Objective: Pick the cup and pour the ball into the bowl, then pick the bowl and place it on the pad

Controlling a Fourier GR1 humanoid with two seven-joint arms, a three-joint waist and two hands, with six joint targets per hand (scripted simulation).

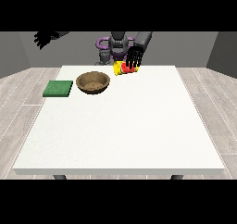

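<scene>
Well, over at the view's left one black hand [44, 38] hangs high off the table, fingers spread, holding nothing. Below it the green pad [58, 88] lies at the table's [120, 135] left edge, with the wooden bowl [93, 83] just beside it. Further right, the other hand [134, 56] drapes its fingers down over the red-and-yellow cup [125, 69], which looks tipped on its side, mouth toward the bowl. I can't spot the ball. My worry: tilted this far from the bowl, the ball could roll out onto the table instead.
</scene>
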